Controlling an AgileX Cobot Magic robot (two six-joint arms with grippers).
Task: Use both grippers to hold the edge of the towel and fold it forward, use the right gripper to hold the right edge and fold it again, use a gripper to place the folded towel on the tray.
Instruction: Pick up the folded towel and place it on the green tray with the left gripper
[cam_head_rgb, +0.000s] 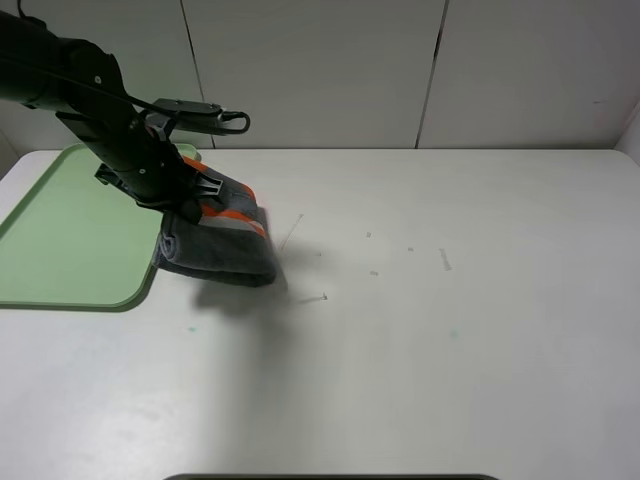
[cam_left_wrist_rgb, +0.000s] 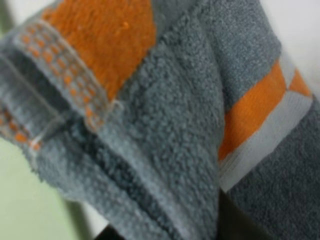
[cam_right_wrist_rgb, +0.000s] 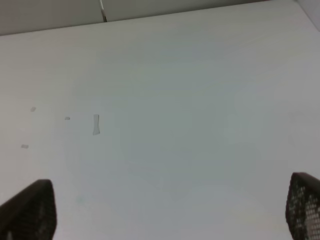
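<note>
One folded towel (cam_head_rgb: 225, 245) hung pinched in the left end effector (cam_head_rgb: 190, 205) at the three o'clock rim of one tray (cam_head_rgb: 70, 235); the right end effector (cam_right_wrist_rgb: 165, 210) was spread over the worktop (cam_head_rgb: 430, 320).

You are looking down on a white counter (cam_head_rgb: 450, 350) with a matte top, dotted with a few small grey marks (cam_head_rgb: 444, 259) near its middle. Behind it stands a wall of pale panels (cam_head_rgb: 310, 70) split by dark vertical seams. Light looks soft and even, possibly from overhead, casting only faint shadows.
</note>
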